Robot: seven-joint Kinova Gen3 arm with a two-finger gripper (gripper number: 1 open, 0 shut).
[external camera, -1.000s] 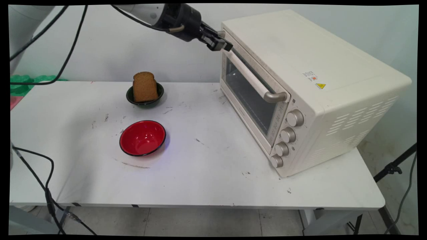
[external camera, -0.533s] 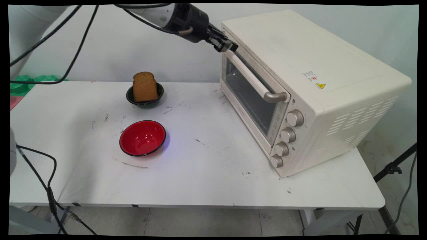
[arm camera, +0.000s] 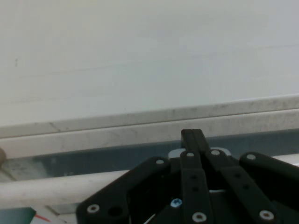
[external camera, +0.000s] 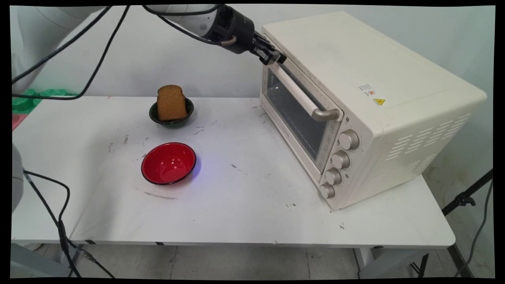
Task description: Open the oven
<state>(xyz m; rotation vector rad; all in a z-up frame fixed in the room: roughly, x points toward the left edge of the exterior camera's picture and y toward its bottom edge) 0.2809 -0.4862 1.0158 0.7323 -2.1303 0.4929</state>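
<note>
Your black two-finger gripper (external camera: 275,59) sits with its fingers pressed together, holding nothing, right at the top front edge of the cream-coloured boxy toaster oven (external camera: 367,102), above the far end of its pale bar door handle (external camera: 302,96). The oven stands on the right of the white table (external camera: 244,197). Compared with a second ago, your gripper has moved right and closer to the oven's top edge.
</note>
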